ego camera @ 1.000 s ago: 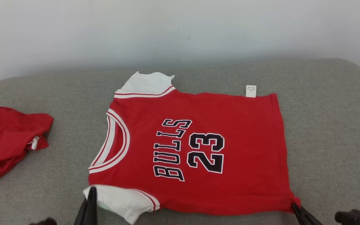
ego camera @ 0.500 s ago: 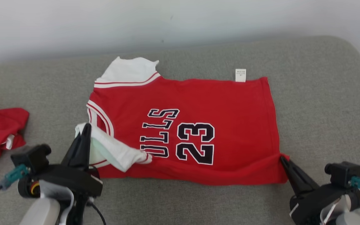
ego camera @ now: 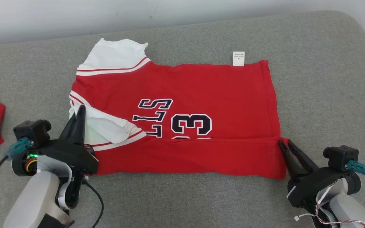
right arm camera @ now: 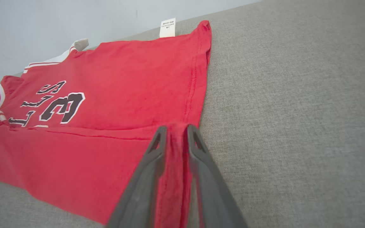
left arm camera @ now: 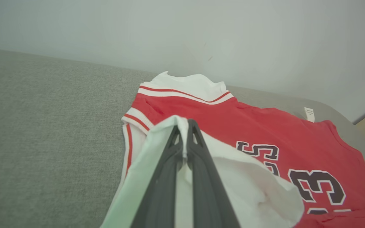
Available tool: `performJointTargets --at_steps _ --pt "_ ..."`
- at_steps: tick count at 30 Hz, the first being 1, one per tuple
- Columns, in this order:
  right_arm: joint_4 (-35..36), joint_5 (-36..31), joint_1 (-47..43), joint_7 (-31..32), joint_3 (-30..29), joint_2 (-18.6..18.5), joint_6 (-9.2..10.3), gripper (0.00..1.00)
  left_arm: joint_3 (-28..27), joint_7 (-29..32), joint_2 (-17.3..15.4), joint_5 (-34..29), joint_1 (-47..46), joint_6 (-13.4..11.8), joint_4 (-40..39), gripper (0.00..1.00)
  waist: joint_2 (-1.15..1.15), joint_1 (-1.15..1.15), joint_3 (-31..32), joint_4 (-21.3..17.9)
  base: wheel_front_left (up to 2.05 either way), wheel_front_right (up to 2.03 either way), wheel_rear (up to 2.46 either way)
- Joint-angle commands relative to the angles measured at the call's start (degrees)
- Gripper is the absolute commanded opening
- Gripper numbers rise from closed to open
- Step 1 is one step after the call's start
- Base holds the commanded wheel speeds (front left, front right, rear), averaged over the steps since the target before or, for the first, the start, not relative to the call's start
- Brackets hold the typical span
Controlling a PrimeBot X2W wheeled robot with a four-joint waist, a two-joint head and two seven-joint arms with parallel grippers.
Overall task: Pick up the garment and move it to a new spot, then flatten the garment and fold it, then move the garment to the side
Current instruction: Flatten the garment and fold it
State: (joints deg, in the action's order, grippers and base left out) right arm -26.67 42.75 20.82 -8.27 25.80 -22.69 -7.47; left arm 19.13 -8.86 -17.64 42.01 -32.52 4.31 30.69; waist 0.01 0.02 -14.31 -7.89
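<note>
The red jersey (ego camera: 201,82) shows black letters "LLS" and numeral "3".

I read this as a home-style room. Underneath, a grey upholstered cushion (ego camera: 328,79); at 12 o'clock, plain white wall (ego camera: 43,19).

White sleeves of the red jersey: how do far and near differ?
The far white sleeve lies flat on the grey cushion; the near white sleeve is folded onto the red jersey. The far sleeve is free; the near sleeve is pinched in the left claw. Both have red-striped trim.
</note>
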Motion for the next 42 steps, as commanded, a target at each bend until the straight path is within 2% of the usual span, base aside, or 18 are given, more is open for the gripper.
performJointTargets --at_steps 1,6,12,24,32,37,38,39,40,42 --pt "-0.5 0.0 0.3 -1.0 0.3 -0.3 -0.06 1.0 0.2 -1.0 0.1 -0.5 -0.5 0.3 0.9 1.0 -0.01 -0.02 0.7 0.5 0.0 0.0 0.0" --pt "-1.7 -0.9 -2.4 -3.7 -0.2 -2.2 -0.06 1.0 0.5 -3.9 0.9 -0.9 0.7 1.2 3.2 1.0 -0.01 -0.02 3.3 1.9 0.0 0.0 0.0" --pt "1.1 -1.5 -8.4 -4.6 -1.9 -2.8 -0.06 1.0 -0.6 -5.5 0.6 0.0 5.1 1.5 2.4 1.0 -0.01 -0.02 5.9 3.0 0.0 0.0 0.0" --pt "1.7 -5.6 -12.9 -3.4 -5.5 0.6 -0.06 1.0 0.4 -5.3 0.2 -0.2 13.5 0.2 1.8 1.0 -0.01 -0.02 5.8 3.9 0.0 0.0 0.0" --pt "0.0 -9.5 -11.6 -2.4 -6.8 3.4 -0.06 1.0 1.5 -4.8 0.2 -0.9 13.1 -0.7 4.3 1.0 -0.01 -0.02 4.1 3.3 0.0 0.0 0.0" --pt "-1.1 -10.5 -10.9 -1.8 -7.2 5.5 -0.06 1.0 1.5 -4.8 0.5 -0.5 11.9 -0.3 6.3 1.0 -0.01 -0.02 3.0 3.3 0.0 0.0 0.0" --pt "-1.4 -10.5 -10.7 -1.5 -7.2 5.9 -0.06 0.39 1.7 -4.4 0.7 -0.3 11.7 -0.2 6.7 0.76 -0.01 -0.02 2.9 3.3 0.0 0.0 0.0" --pt "-1.6 -10.4 -10.5 -1.4 -7.0 6.2 -0.06 0.05 1.9 -4.1 0.9 -0.2 11.5 0.1 7.2 0.44 -0.01 -0.02 2.7 3.3 0.0 0.0 0.0" --pt "-1.9 -10.3 -10.3 -1.4 -6.9 6.5 -0.06 0.0 2.0 -4.2 1.0 -0.1 11.2 0.2 7.5 0.0 -0.01 -0.02 2.6 3.4 0.0 0.0 0.0" --pt "-2.3 -10.0 -10.0 -2.0 -7.2 7.0 -0.06 0.0 2.3 -4.3 1.3 0.0 10.9 0.5 8.2 0.0 -0.01 -0.02 2.8 3.8 0.0 0.0 0.0"
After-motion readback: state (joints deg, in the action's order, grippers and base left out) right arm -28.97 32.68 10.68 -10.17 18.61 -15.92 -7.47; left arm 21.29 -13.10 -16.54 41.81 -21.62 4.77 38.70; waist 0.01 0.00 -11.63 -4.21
